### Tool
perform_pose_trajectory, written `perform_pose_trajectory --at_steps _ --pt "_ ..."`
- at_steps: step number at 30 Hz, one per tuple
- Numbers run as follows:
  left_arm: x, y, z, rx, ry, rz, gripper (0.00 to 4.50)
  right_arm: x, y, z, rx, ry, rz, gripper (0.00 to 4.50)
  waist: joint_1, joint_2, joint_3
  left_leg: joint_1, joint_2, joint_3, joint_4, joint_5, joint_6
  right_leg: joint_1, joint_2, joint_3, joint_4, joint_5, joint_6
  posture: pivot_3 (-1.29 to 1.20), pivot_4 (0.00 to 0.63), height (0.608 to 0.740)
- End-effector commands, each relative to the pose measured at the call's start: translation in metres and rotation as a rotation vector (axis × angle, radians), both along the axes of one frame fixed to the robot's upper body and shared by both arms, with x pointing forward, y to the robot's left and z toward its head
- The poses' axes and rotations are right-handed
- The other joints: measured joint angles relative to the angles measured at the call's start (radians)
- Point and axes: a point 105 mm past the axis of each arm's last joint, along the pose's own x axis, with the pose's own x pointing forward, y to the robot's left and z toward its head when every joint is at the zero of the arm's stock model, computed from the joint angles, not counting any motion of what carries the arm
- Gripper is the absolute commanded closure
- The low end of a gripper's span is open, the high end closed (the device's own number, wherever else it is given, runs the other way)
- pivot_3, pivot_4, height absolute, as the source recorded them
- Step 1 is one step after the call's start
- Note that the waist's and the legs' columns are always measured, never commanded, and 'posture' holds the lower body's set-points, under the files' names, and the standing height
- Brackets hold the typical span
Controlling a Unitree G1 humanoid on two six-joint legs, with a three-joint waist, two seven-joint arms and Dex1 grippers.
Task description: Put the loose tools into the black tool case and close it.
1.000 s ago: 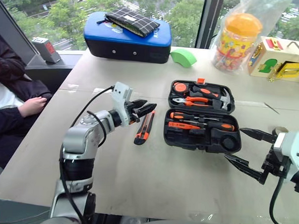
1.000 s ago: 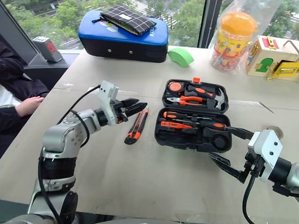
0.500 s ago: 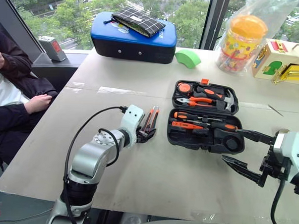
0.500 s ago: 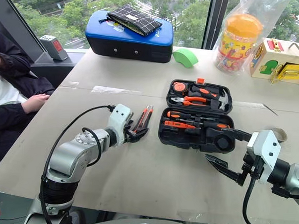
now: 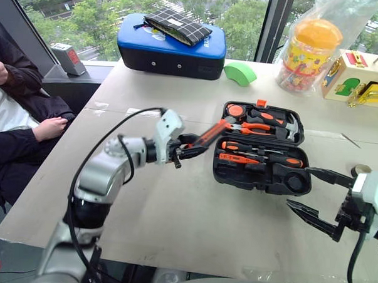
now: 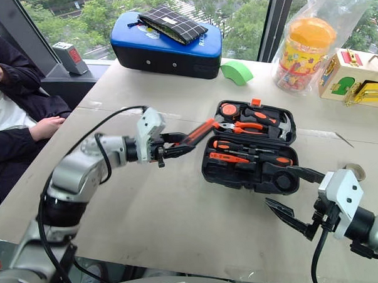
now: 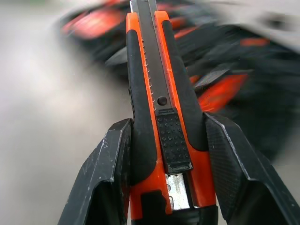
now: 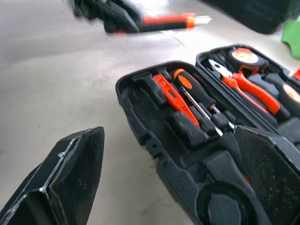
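Note:
My left gripper (image 5: 187, 148) is shut on the handle of the orange-black utility knife (image 5: 208, 133). It holds the knife off the table, and the knife slants up toward the left end of the black tool case (image 5: 262, 183). The left wrist view shows both fingers (image 7: 112, 159) pressed against the knife (image 7: 161, 93). The case lies open. Two screwdrivers (image 5: 258, 147) and an orange tester screwdriver (image 5: 238, 159) rest in its near half. Pliers and a hammer sit in the far half. My right gripper (image 5: 303, 189) is open and empty at the case's front right corner (image 8: 154, 140).
A small ring-shaped roll (image 5: 361, 169) lies on the table behind my right hand. Along the far edge stand a blue-topped case (image 5: 171, 50) with a checked pouch, a green block (image 5: 241, 73), an orange-lidded jar (image 5: 309, 53) and a wooden toy box (image 5: 361, 74). A person (image 5: 15, 109) sits at the left.
My left gripper dropped onto the utility knife beside the case, shut on it and lifted it toward the case. The right gripper stayed put. The camera shifted slightly.

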Motion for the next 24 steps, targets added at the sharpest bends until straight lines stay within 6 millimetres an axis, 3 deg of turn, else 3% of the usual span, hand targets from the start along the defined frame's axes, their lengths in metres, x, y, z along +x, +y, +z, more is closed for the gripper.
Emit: perform_pose_trajectory --at_steps 1,10,24 --pt "-0.015 -0.044 -0.021 0.114 -0.043 -0.300 2.85 -0.005 -0.004 0.014 -0.023 -0.056 0.000 0.00 0.000 0.001 -0.001 0.000 -0.001 0.000 0.000 0.000 0.000 0.000 0.003 0.000 -0.001 0.000 0.000 0.00 0.150 0.740" --pt "0.003 -0.095 -0.056 0.348 -0.112 -0.401 2.85 -0.023 -0.022 0.021 -0.089 -0.007 -0.046 0.00 -0.002 0.001 0.000 -0.005 0.000 -0.003 0.001 -0.001 0.001 -0.001 0.010 0.001 -0.003 0.000 0.000 0.00 0.150 0.740" --pt "0.008 -0.081 -0.062 0.467 -0.149 -0.536 2.85 -0.029 -0.045 0.030 -0.166 0.041 -0.050 0.00 -0.002 0.001 0.000 -0.008 0.001 -0.003 0.002 -0.001 0.001 -0.001 0.010 0.000 -0.004 0.000 0.001 0.00 0.150 0.740"
